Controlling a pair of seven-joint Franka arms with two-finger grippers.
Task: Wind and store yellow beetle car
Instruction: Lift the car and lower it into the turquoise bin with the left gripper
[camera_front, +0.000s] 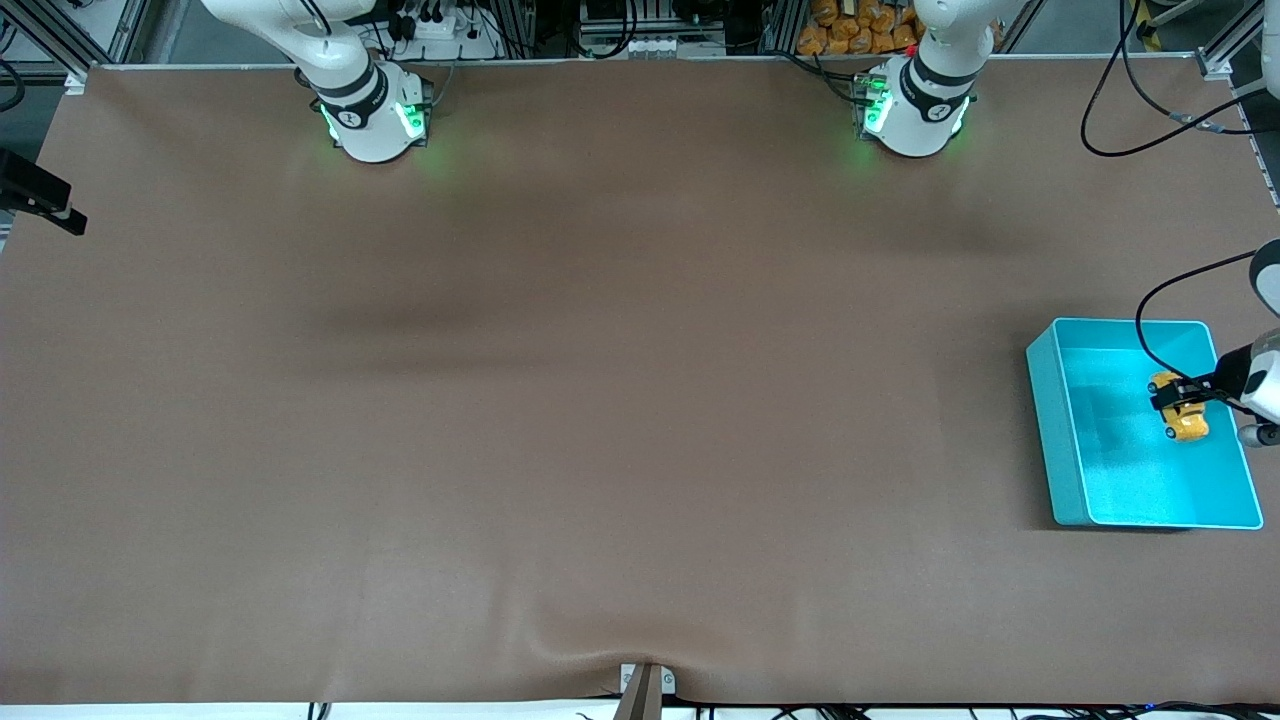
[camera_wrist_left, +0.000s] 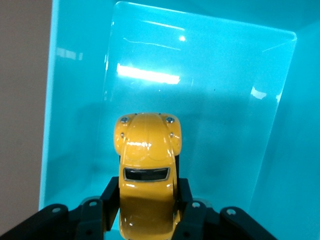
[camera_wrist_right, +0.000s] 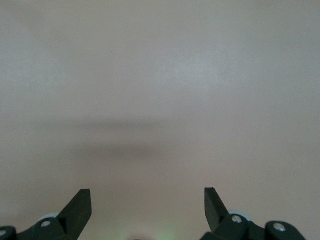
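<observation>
Brown matting covers our whole table in the front view, bare except for a turquoise bin at the left arm's end. Our left gripper hangs over the bin's inside, its fingers clamped on the yellow beetle car. The car's long axis runs roughly toward and away from the front camera, with the fingers crossing it at the end farther from that camera. The wheels hang clear of the bin floor. Our right arm waits; its base shows in this view, its fingers at the left edge of the frame.

From the left wrist view, the car sits squarely between the two dark fingers, gripped by its flanks, its rounded nose pointing away from the wrist and over the bin's floor. The bin's walls rise on either side, so the car is already inside the rim. We judge that the coming move carries the car a little further over the bin, then releases it.

From the right wrist view, the right gripper stands wide apart and empty over bare matting, with nothing of the task near it.
</observation>
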